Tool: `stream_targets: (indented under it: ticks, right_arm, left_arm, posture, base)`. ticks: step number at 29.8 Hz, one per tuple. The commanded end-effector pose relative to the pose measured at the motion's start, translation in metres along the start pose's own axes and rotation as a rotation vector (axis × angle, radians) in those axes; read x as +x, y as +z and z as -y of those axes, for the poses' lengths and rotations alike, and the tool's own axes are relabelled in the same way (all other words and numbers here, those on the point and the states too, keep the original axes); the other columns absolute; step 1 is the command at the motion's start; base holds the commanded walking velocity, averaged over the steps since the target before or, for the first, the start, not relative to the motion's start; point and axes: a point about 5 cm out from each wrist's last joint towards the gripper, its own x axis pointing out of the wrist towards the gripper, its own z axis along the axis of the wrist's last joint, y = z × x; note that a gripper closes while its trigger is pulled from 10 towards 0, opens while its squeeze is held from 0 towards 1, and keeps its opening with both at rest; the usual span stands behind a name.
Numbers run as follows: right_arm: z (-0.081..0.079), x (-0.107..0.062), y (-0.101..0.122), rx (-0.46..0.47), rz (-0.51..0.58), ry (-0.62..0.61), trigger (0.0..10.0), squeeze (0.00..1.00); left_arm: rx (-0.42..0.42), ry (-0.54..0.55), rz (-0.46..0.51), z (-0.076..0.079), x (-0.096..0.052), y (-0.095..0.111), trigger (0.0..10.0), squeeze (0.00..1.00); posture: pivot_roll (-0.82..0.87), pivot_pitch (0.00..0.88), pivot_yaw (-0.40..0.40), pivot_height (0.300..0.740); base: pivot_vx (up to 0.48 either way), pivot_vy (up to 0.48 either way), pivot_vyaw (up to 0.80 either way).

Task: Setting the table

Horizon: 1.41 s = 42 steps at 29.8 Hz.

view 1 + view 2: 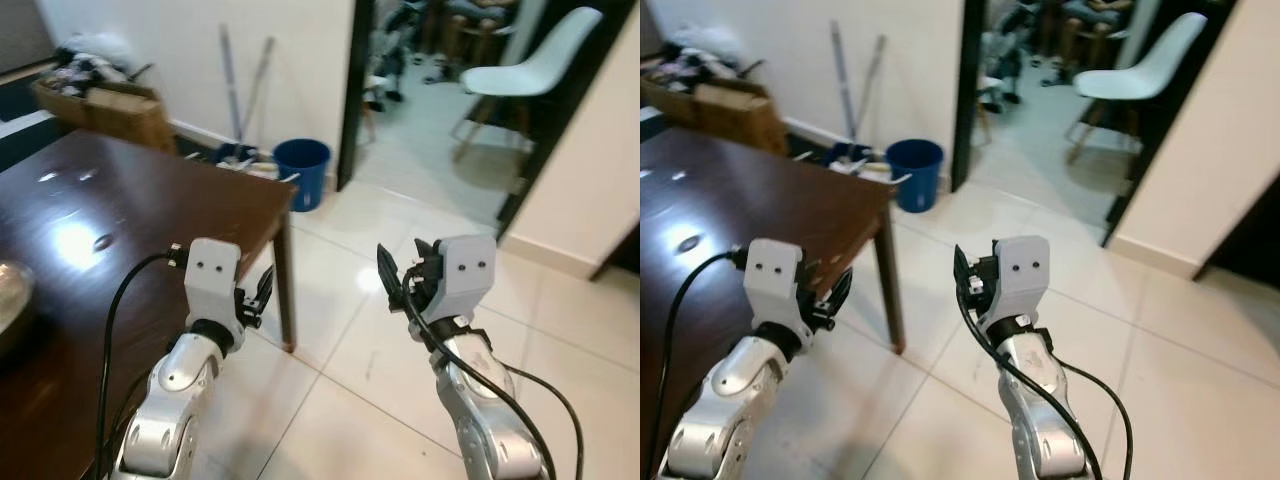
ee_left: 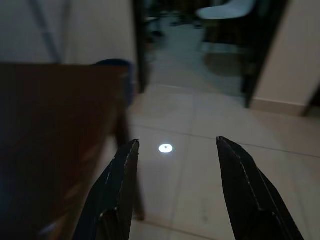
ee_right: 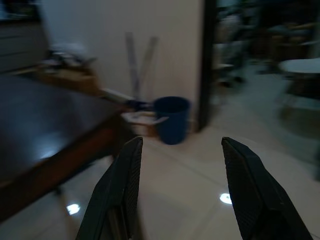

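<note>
A dark brown wooden table point(image 1: 150, 215) takes up the left side, its corner and one leg point(image 1: 285, 290) close to me. The rim of a metal dish point(image 1: 12, 295) rests on it at the far left edge. My left gripper point(image 1: 262, 292) hangs just past the table's corner, over the tiled floor. Its fingers point(image 2: 120, 190) are open with nothing between them. My right gripper point(image 1: 402, 272) is raised over the floor to the right of the table. It is also open and holds nothing, its fingers point(image 3: 250, 195) pointing towards the table's edge and a blue bucket point(image 3: 171, 119).
The blue bucket point(image 1: 302, 170) stands by the wall beside a dark doorway. Two poles point(image 1: 245, 85) lean on the wall, and a cluttered cardboard box point(image 1: 110, 108) sits behind the table. A white chair point(image 1: 530, 65) stands beyond the doorway. Pale tiled floor point(image 1: 360, 380) lies ahead.
</note>
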Motion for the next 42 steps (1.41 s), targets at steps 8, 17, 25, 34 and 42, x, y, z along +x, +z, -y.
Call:
stream_targets:
  ticks: [8,17,25,34,42]
  right_arm:
    - [0.015,-0.037,-0.075,-0.121,-0.26,0.028,10.0,0.0]
    - [0.03,-0.07,-0.124,-0.158,-0.454,0.015,10.0,0.0]
    - [0.026,-0.084,-0.145,-0.138,-0.515,0.014,10.0,0.0]
    - [0.025,-0.085,-0.149,-0.141,-0.506,0.021,10.0,0.0]
    - [0.025,-0.084,-0.151,-0.144,-0.495,0.023,10.0,0.0]
  left_arm:
    - [0.107,0.062,-0.205,-0.023,-0.028,-0.057,10.0,0.0]
    - [0.146,0.159,-0.427,-0.042,-0.054,-0.116,10.0,0.0]
    - [0.073,0.226,-0.548,-0.051,-0.067,-0.147,10.0,0.0]
    - [0.013,0.22,-0.552,-0.049,-0.066,-0.156,10.0,0.0]
    - [0.024,0.211,-0.56,-0.048,-0.064,-0.161,10.0,0.0]
  posture:
    - [-0.06,0.0,0.088,0.74]
    - [-0.06,0.0,0.089,0.74]
    - [-0.06,0.0,0.087,0.74]
    - [-0.07,0.0,0.088,0.74]
    - [-0.06,0.0,0.088,0.74]
  base:
    - [0.0,0.0,-0.8]
    - [0.0,0.0,-0.8]
    - [0.0,0.0,-0.8]
    - [0.0,0.0,-0.8]
    - [0.0,0.0,-0.8]
